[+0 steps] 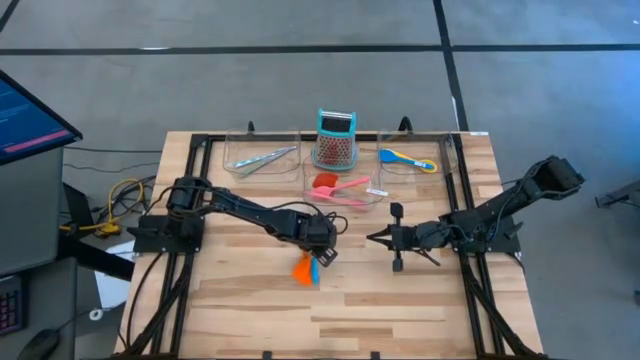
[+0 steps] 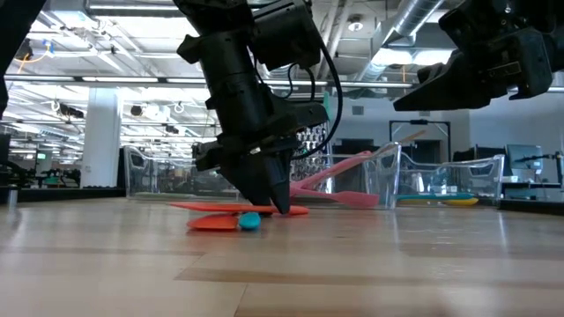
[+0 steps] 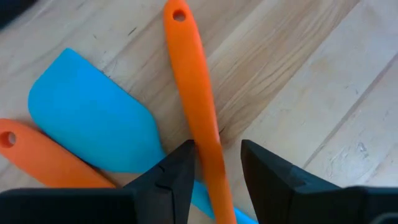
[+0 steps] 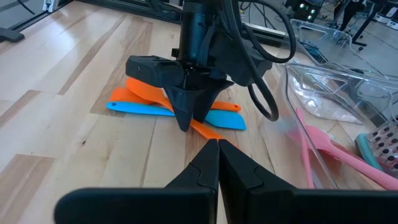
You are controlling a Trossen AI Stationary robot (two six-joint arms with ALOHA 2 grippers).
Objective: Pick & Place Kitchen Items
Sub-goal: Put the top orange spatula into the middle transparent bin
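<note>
Left gripper [image 3: 214, 177] down on the table over a small pile of utensils.

Its fingers straddle the handle of an orange utensil [image 3: 198, 106], which lies across a blue spatula [image 3: 93, 115] on the wooden table [image 1: 400, 300]. The right gripper [image 4: 217, 163] hovers nearby, fingers pressed together, holding nothing. Farther back, a clear tray [image 1: 345, 195] holds pink utensils [image 1: 335, 188].

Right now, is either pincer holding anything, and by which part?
Left pincer straddles the orange handle mid-length, apparently not yet clamped. Right pincer is shut and empty.
</note>
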